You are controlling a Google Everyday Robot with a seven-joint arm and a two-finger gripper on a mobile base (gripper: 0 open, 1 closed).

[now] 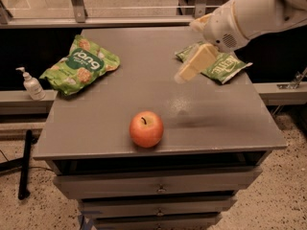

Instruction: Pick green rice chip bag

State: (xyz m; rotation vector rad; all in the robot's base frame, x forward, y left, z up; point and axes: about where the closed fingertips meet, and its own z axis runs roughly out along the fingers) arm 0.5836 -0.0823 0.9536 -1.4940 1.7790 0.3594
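Observation:
The green rice chip bag (pixel 79 65) is puffy and light green with a dark green label and tan chip pictures. It lies at the back left of the grey table (pixel 216 123). My gripper (pixel 188 51) hangs over the back right part of the table, well to the right of the bag. Its cream fingers (pixel 195 63) are spread apart and hold nothing. The white arm reaches in from the upper right.
A flatter, darker green bag (pixel 221 66) lies at the back right, partly behind the gripper. A red apple (pixel 146 128) sits near the front edge. A soap bottle (pixel 31 84) stands on a ledge to the left. Drawers are below the tabletop.

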